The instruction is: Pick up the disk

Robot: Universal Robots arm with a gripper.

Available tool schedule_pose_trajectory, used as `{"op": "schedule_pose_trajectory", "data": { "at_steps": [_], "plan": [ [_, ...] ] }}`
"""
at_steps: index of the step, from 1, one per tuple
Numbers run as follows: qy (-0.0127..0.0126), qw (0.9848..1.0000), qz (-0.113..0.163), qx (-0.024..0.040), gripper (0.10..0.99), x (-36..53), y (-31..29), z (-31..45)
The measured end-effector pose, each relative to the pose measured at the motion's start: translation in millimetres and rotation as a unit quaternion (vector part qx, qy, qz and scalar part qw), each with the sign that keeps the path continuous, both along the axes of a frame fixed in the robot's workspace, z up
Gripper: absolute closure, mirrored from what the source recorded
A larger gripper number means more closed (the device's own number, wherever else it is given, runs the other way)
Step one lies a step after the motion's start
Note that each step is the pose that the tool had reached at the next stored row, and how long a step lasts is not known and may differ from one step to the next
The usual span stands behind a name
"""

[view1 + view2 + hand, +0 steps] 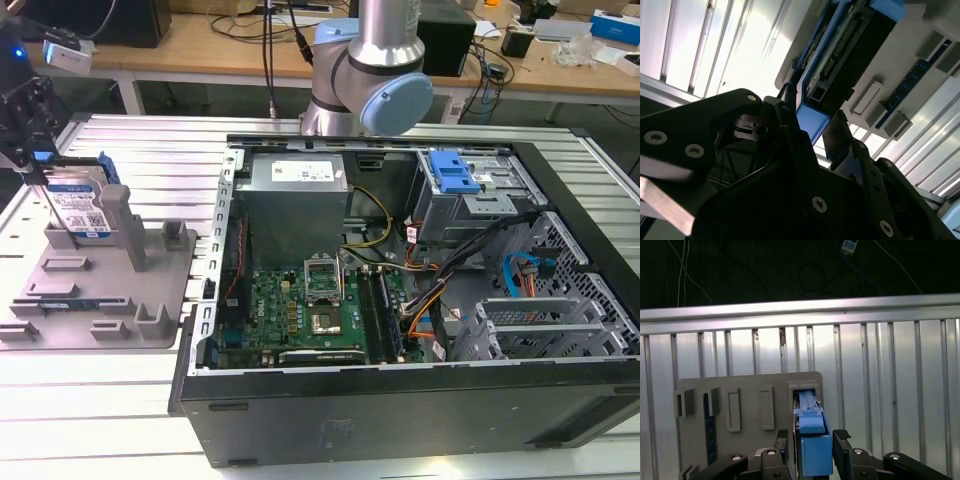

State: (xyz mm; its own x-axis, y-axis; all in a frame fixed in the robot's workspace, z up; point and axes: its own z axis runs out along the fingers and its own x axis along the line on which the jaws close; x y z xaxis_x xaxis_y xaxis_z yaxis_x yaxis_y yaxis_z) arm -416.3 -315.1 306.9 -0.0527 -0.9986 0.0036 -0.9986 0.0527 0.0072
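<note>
The disk (80,208) stands upright on its edge in a slot of the grey fixture tray (120,300), at the exterior view's left. Its label faces the camera and its blue rails show at the top. My gripper (40,165) comes down onto its upper end. In the first wrist view my gripper (811,445) has one finger on each side of the disk's blue rail (815,455), still open around it. The second wrist view shows the same pose, the gripper (812,125) open around the disk's (840,55) blue corner above the tray (900,45).
An open computer case (400,300) fills the middle and right, with a metal drive cage and its blue latch (452,175) at the back. The arm's base (370,70) stands behind the case. Upright posts (135,235) rise from the tray beside the disk. A slatted metal table (100,400) lies underneath.
</note>
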Motion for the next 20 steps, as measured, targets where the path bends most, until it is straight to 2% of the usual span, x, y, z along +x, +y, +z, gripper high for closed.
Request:
{"op": "schedule_pose_trajectory", "data": {
  "at_steps": [10,11,12,20],
  "plan": [
    [0.0,1.0,0.0,0.0,0.604,0.0,0.0,-6.5],
    [0.0,1.0,0.0,0.0,0.624,0.0,0.0,-6.8],
    [0.0,1.0,0.0,0.0,0.69,0.0,0.0,-7.2],
    [0.0,1.0,0.0,0.0,0.69,0.0,0.0,-7.8]
  ]
}}
